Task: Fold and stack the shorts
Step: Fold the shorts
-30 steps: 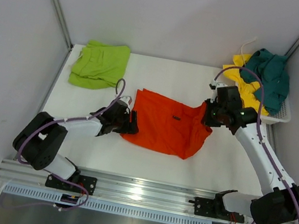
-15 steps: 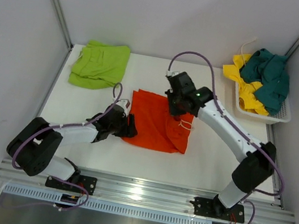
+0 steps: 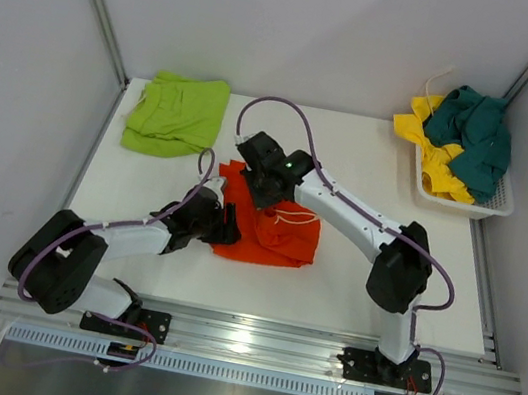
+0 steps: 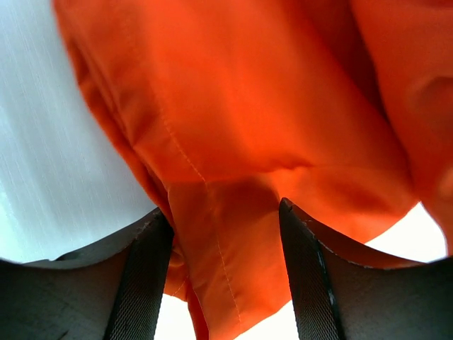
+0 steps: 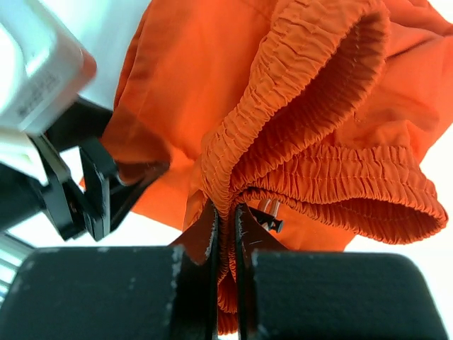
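**Lime green shorts** (image 3: 177,114): flat on the counter (image 3: 349,293), well off to the far left of the orange shorts (image 3: 276,245).

**My left gripper** (image 4: 221,234): closing on the orange shorts' left edge, with cloth filling the gap between its fingers.

**Orange shorts**: doubled over, with the white drawstring (image 3: 293,220) showing on top.

**My right gripper** (image 5: 225,216): pinched tight on their elastic waistband, over their far-left part.

**White mesh basket** (image 3: 493,208): well off to the far right of the orange shorts. It holds the yellow shorts (image 3: 436,153) and the dark teal shorts (image 3: 480,132).
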Tool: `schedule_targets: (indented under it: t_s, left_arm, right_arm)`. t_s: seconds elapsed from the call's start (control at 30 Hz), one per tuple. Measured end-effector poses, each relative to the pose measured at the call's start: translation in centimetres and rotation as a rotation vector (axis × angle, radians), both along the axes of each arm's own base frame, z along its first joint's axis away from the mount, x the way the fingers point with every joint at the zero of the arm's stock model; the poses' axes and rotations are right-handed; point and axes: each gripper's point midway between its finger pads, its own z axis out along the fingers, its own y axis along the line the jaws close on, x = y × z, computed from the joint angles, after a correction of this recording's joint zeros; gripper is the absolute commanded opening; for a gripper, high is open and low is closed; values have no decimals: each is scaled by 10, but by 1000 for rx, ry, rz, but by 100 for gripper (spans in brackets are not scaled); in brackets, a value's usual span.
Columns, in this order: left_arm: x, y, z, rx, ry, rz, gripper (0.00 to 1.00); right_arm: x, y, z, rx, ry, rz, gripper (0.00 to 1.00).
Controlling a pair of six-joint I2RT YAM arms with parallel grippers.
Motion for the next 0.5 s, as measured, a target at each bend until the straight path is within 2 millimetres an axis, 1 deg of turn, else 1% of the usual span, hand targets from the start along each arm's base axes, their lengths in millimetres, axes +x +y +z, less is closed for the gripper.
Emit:
schedule_targets:
  t_s: [0.1, 0.17, 0.3, 0.5]
  left_arm:
    - [-1, 0, 0, 1, 0, 0, 63]
    - [-1, 0, 0, 2, -1, 0, 63]
    - [-2, 0, -1, 7, -3, -1, 63]
    - [-5, -1, -1, 10, -5, 1, 61]
  right_arm:
    - [3, 9, -3, 2, -1, 7, 0]
    - [4, 11, -6, -5, 1, 6, 0]
    - [5, 19, -21, -31, 17, 14, 0]
    - [-4, 28, -45, -67, 52, 42, 0]
